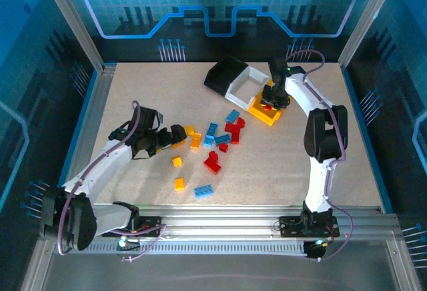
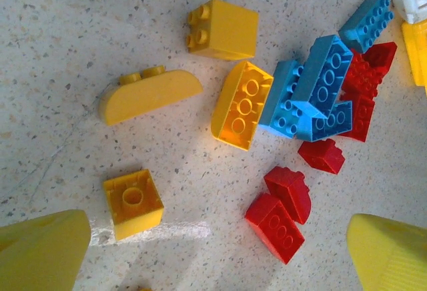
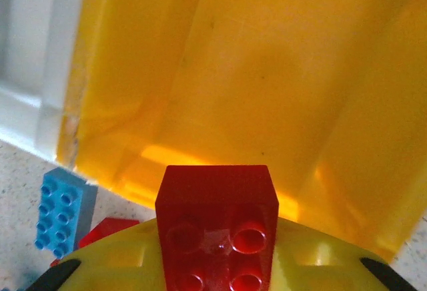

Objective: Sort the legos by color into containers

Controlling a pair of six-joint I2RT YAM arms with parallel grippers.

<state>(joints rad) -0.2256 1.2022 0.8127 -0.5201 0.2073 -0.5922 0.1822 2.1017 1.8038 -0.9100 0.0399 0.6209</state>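
Gripping a red brick (image 3: pixel 217 197) between closed jaws, the right gripper (image 1: pixel 274 97) hangs over the yellow bin (image 1: pixel 260 115) at the far side of the table (image 1: pixel 320 191); its wrist camera looks past the brick, studs toward the lens, onto the bin's yellow wall (image 3: pixel 267 71). The white bin (image 1: pixel 241 84) stands touching the yellow one on its left, with the black bin (image 1: pixel 223 74) next along. The left gripper (image 1: pixel 175 135), jaws spread wide and holding nothing, hovers low at the left edge of the loose legos (image 1: pixel 213 145) scattered mid-table. Its wrist view shows a yellow square brick (image 2: pixel 133 203) lying studs down near one fingertip, a rounded yellow piece (image 2: pixel 150 95) beyond it, two red bricks (image 2: pixel 280 211) side by side, and blue bricks (image 2: pixel 313 94) heaped against more red ones. A blue brick (image 1: pixel 203 191) and a yellow one (image 1: pixel 179 184) lie apart nearer the arms.
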